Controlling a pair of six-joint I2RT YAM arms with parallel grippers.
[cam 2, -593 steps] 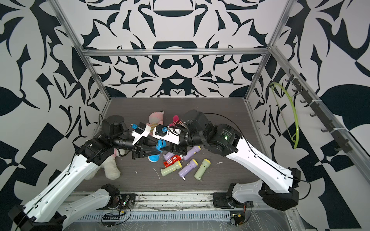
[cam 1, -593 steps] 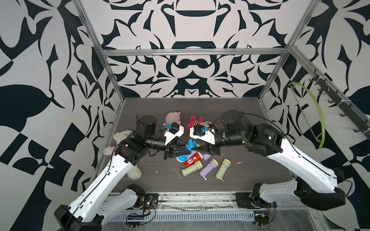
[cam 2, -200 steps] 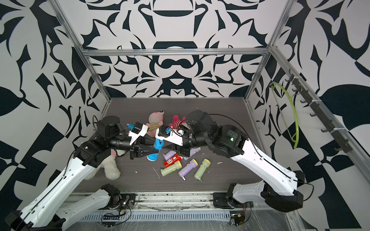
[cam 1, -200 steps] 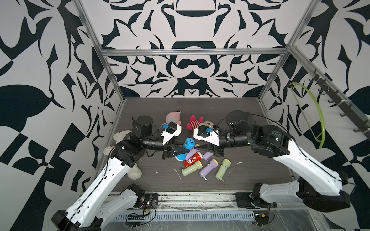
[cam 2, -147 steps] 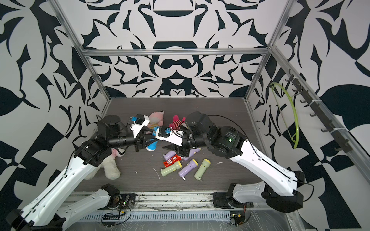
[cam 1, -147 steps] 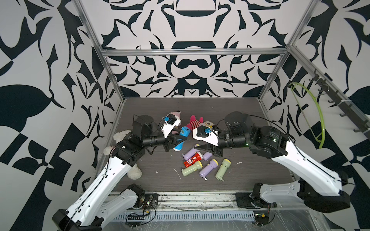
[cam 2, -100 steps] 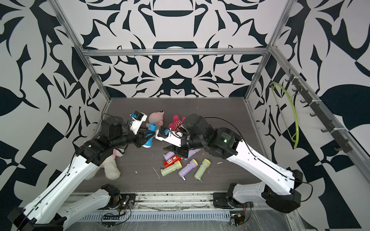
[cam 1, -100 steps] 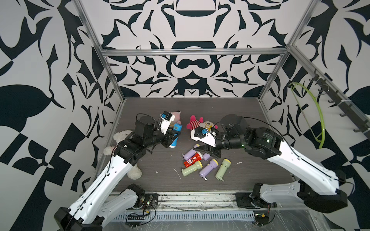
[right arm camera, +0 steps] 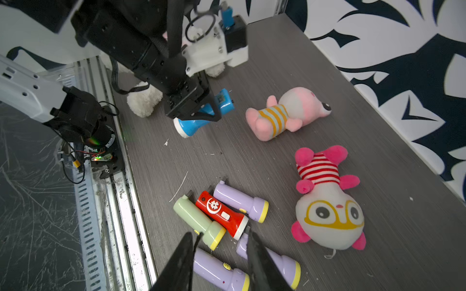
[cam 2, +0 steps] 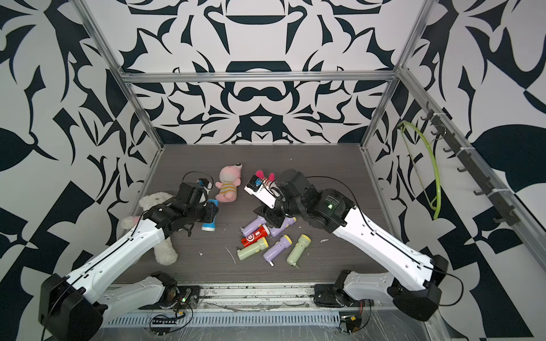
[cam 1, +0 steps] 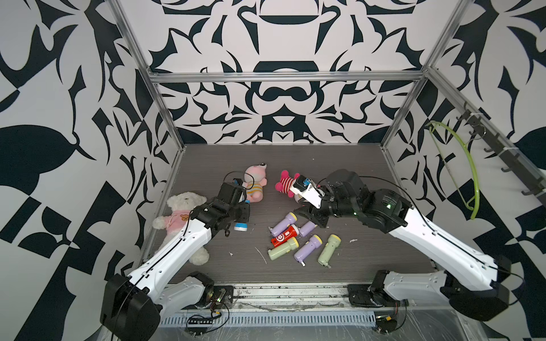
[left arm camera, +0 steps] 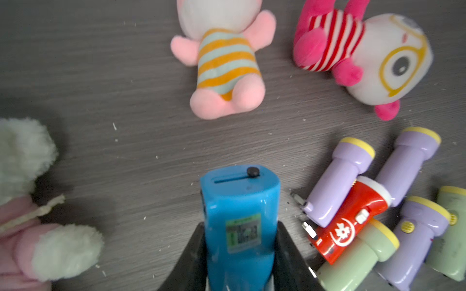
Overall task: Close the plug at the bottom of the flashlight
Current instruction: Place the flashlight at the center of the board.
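A dark grey table [cam 1: 354, 177] with wood grain is seen in both top views. Over it the left arm [cam 1: 183, 245] and the right arm [cam 1: 428, 230] are stretched. A white teddy bear [cam 1: 180, 206] in a pink shirt is lying beside the left arm.

The blue flashlight [left arm camera: 239, 196] is gripped on both sides of its body by the left gripper [left arm camera: 240, 226]. It is held low, between the teddy and a heap of flashlights [cam 1: 307, 246]; whether its white-rimmed head touches the table cannot be told. The fingers of the right gripper [right arm camera: 219, 234] are parted above this heap, and nothing is held.

On the blue tail end, a slot and a small black knob are seen. A white round emblem is printed on the red flashlight [left arm camera: 348, 221]. A green and white sticker [left arm camera: 243, 233] with a code is stuck on the blue body; its writing is too blurred to be read.
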